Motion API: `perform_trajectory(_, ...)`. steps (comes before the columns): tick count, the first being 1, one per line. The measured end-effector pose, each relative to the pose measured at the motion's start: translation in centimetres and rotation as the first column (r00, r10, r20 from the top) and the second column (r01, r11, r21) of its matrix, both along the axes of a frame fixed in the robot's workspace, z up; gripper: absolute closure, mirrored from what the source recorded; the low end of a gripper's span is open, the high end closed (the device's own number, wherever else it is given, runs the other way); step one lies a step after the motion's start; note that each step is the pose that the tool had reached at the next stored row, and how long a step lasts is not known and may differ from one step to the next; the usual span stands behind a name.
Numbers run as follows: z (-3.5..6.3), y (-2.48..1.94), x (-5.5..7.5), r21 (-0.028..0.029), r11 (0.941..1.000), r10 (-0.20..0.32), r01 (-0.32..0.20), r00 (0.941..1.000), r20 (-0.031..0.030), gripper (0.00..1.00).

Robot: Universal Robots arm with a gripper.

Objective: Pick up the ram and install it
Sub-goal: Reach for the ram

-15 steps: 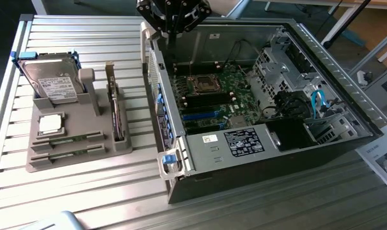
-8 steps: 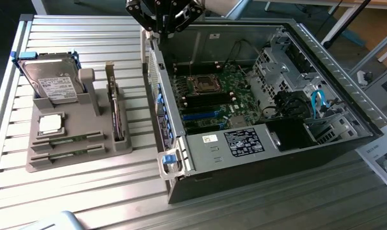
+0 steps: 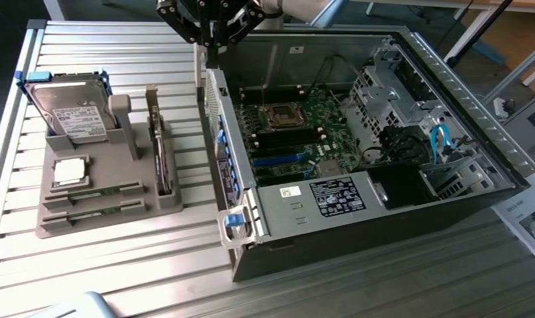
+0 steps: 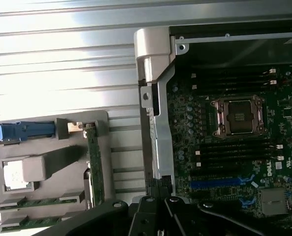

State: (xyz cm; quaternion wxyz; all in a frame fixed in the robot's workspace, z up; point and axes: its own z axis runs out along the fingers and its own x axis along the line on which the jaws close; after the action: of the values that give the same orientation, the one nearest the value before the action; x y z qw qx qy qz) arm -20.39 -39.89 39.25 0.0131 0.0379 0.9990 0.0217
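Well apart from the ram (image 4: 94, 169) in its gray holder (image 3: 81, 228), the end effector (image 3: 216, 41) hovers over the computer case (image 3: 356, 242). It is closed, holding nothing.

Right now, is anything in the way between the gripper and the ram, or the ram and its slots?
Nothing visible blocks the gripper from the ram upright in the gray holder. The computer case's metal wall rises between the holder and the motherboard's memory slots.

In the exterior view we look down at a slant on the whole computer case (image 3: 276, 59) and parts holder (image 3: 108, 182). From the wrist, past the gripper (image 4: 158, 206), we look straight down from closer in; both views share the motherboard (image 4: 234, 162).
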Motion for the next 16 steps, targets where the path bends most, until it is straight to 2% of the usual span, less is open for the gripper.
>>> perform_trajectory(9, -0.02, 0.00, -2.0, 0.0001, 1.0000, 0.000, 0.000, 1.0000, 0.0001, 0.90)
perform_trajectory(12, -0.02, 0.00, -3.0, 0.0000, 1.0000, 0.000, 0.000, 1.0000, 0.0000, 0.90)
perform_trajectory(16, -0.03, 0.00, -4.9, 0.0001, 1.0000, 0.000, 0.000, 1.0000, 0.0001, 0.90)
